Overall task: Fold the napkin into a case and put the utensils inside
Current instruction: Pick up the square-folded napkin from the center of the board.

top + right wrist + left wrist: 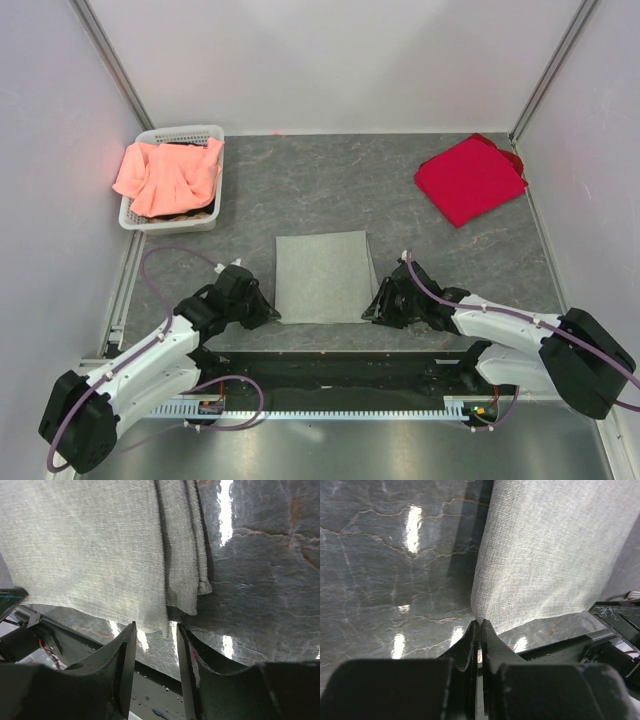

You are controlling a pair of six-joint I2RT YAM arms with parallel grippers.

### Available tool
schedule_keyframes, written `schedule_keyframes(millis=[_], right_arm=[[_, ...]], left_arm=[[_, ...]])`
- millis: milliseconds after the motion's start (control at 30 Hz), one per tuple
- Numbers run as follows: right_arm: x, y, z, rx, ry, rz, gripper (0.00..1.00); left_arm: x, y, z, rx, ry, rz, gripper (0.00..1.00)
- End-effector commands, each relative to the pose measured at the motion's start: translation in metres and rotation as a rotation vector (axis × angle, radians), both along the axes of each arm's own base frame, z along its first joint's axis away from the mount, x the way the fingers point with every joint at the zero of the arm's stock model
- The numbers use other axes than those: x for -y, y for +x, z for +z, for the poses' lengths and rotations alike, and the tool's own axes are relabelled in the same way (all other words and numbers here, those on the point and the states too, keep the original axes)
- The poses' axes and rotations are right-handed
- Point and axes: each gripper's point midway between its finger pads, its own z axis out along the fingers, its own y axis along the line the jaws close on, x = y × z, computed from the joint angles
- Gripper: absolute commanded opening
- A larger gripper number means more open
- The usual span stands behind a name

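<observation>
Grey-green cloth, the napkin [322,277], is seen lying flat in the middle of the table [300,190], folded into a rough square. At its 7 o'clock corner the left gripper [480,626] is set with its fingers pressed together. Whether any cloth is caught between them cannot be told. At the 5 o'clock corner the right gripper [154,630] is held with its fingers apart, and nothing is gripped there. Several layers are stacked along that right edge. If only one corner is lifted, the napkin could be dragged crooked and the fold spoiled. If only the top layer is grabbed, the stack could be pulled open. No utensils can be seen.
</observation>
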Motion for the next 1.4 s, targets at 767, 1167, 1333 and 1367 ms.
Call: schedule_keyframes(millis=[767,1167,1333,1367], right_arm=[[0.003,0.008,-0.005,0.059,-0.398,0.055,0.39],[-0.009,0.004,-0.019,0.033,-0.42,0.075,0.2],[-0.012,0.01,-0.011,0.07,-0.412,0.073,0.04],[-0.012,0.011,-0.009,0.076,-0.411,0.075,0.0]], left_arm=[[0.003,-0.007,-0.014,0.005,-0.089,0.045,0.02],[0.005,-0.008,-0.011,0.021,-0.111,0.022,0.02],[0.006,-0.007,-0.009,0.03,-0.114,0.02,0.02],[0.007,-0.007,-0.007,0.034,-0.119,0.018,0.02]])
